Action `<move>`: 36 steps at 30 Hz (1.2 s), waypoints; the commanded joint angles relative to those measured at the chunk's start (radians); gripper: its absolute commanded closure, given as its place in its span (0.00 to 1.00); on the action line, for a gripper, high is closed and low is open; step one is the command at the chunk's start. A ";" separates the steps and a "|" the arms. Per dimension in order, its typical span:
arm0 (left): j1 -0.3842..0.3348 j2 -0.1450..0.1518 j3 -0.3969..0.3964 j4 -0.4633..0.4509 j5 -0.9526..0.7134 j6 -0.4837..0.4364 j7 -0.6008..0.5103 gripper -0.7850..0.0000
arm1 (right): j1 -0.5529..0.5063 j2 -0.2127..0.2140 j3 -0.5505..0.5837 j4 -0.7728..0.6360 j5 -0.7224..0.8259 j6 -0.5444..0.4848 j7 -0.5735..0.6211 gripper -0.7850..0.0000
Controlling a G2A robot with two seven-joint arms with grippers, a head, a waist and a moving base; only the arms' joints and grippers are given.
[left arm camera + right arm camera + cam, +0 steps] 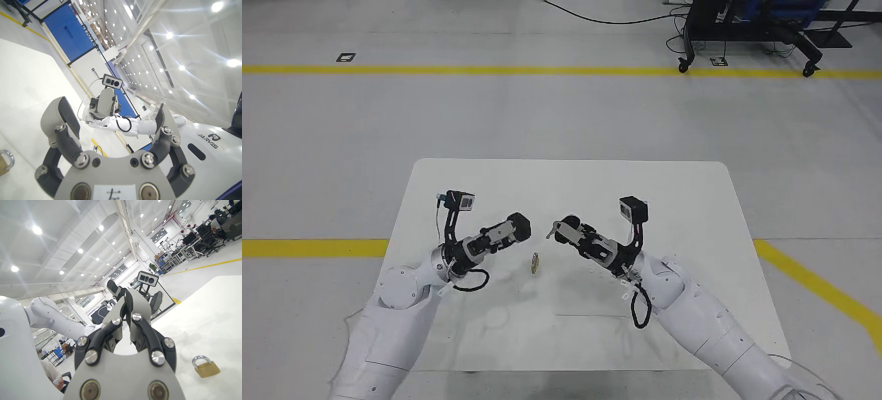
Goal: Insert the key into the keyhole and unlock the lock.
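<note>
The lock (534, 263) sits on the white tabletop (662, 190), about midway between the left and right edges and a little toward the near side. It has a brass body and a silver shackle, and the right wrist view shows the shackle seated down in the body (207, 366). In the left wrist view its shackle and a corner of the body show at the edge (5, 161). Nothing touches it.

Just beyond the lock, on its far side, the two arms face each other tip to tip, with a small gap between them. The left jaws hang to the lock's left and stand wide open, their dark ribbed pads (69, 115) well apart with nothing between them. The right jaws hang to the lock's right and are pressed together, the pads (127, 303) meeting along their length. A small key is pinched between them. Both sets of jaws are held above the tabletop, clear of its surface.
</note>
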 commanded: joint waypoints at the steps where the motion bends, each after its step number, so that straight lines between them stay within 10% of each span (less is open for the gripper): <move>1: -0.014 -0.003 0.018 0.016 0.016 -0.061 0.001 0.20 | 0.009 -0.003 -0.003 0.010 0.025 0.000 0.019 1.00; 18: -0.018 -0.011 0.068 -0.047 0.358 -0.151 0.185 0.51 | 0.043 -0.021 0.004 0.071 0.148 0.000 0.171 1.00; 30: -0.014 -0.012 0.086 -0.050 0.503 -0.138 0.301 0.85 | 0.031 -0.030 0.049 0.062 -0.035 0.000 0.124 1.00; 36: -0.009 -0.010 0.084 -0.057 0.551 -0.129 0.346 0.85 | 0.029 -0.030 0.074 0.067 -0.138 0.000 0.084 1.00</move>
